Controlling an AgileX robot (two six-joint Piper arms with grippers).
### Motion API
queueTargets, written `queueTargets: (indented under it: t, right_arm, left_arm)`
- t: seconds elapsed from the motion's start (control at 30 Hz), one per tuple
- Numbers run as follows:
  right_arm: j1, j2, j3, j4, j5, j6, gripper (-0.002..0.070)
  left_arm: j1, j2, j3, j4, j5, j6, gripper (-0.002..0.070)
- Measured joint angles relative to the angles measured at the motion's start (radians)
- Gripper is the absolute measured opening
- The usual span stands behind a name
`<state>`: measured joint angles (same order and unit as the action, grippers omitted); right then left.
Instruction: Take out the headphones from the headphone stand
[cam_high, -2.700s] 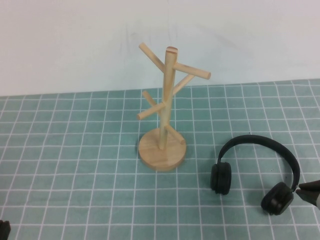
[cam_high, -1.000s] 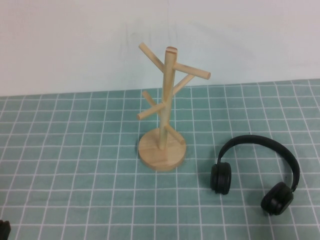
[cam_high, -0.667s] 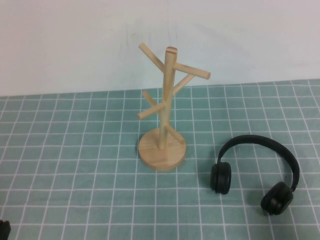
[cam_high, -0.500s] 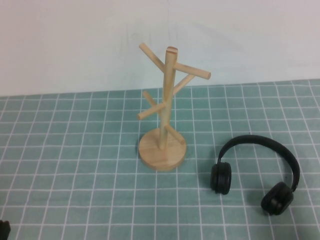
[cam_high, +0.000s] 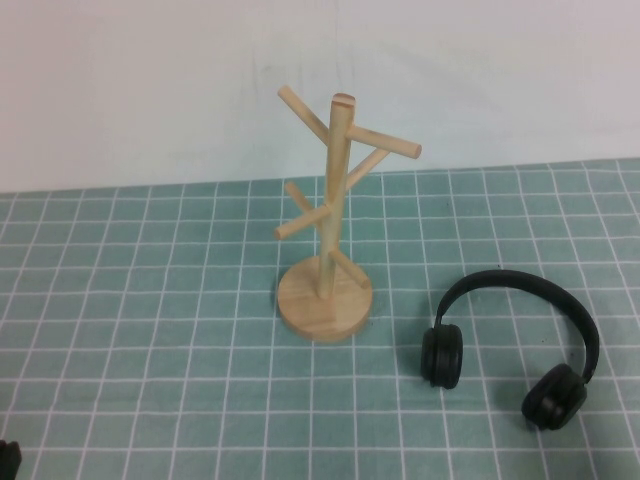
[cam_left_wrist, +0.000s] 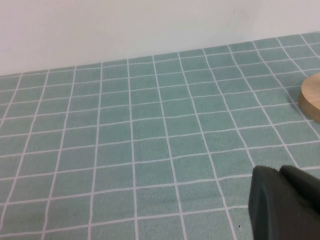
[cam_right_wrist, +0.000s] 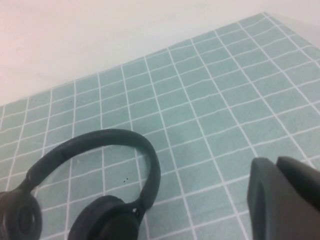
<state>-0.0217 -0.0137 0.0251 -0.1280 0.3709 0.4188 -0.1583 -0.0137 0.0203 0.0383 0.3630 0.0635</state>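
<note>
The black headphones (cam_high: 520, 283) lie flat on the teal grid mat, right of the wooden headphone stand (cam_high: 332, 200), with nothing on its pegs. They also show in the right wrist view (cam_right_wrist: 100, 137), apart from my right gripper (cam_right_wrist: 275, 161), which is shut and empty, back from them near the table's front right. It is out of the high view. My left gripper (cam_left_wrist: 277, 170) is shut and empty at the front left; only a dark bit of that arm (cam_high: 8, 460) shows in the high view. The stand's base edge (cam_left_wrist: 312, 96) shows in the left wrist view.
The teal mat with white grid lines (cam_high: 150, 300) covers the table. A plain white wall (cam_high: 150, 90) rises behind it.
The right gripper's tip, beside the headphones' near ear cup 2.7 s ago, has drawn back out of the high view. Over the last second nothing has moved.
</note>
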Motion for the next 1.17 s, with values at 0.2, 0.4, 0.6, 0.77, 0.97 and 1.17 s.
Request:
queueTargets:
  t: [0.2, 0.4, 0.6, 0.77, 0.97, 1.17]
  right_arm:
    - [0.000, 0.000, 0.000, 0.002, 0.004, -0.074, -0.0008]
    - [0.000, 0.000, 0.000, 0.041, 0.006, -0.313, -0.0008]
    - [0.000, 0.000, 0.000, 0.052, 0.006, -0.355, -0.0008]
    - [0.000, 0.000, 0.000, 0.054, 0.008, -0.357, -0.0008]
    - [0.000, 0.000, 0.000, 0.054, 0.008, -0.357, -0.0008]
    - [0.000, 0.000, 0.000, 0.054, 0.008, -0.357, -0.0008]
  left_arm:
    - [0.000, 0.000, 0.000, 0.000, 0.000, 0.000, -0.0006]
    - [0.000, 0.000, 0.000, 0.000, 0.000, 0.000, -0.0006]
    - [0.000, 0.000, 0.000, 0.000, 0.000, 0.000, -0.0006]
    - [0.000, 0.000, 0.000, 0.000, 0.000, 0.000, -0.0006]
    - [0.000, 0.000, 0.000, 0.000, 0.000, 0.000, -0.0006]
    - [0.000, 0.000, 0.000, 0.000, 0.000, 0.000, -0.0006]
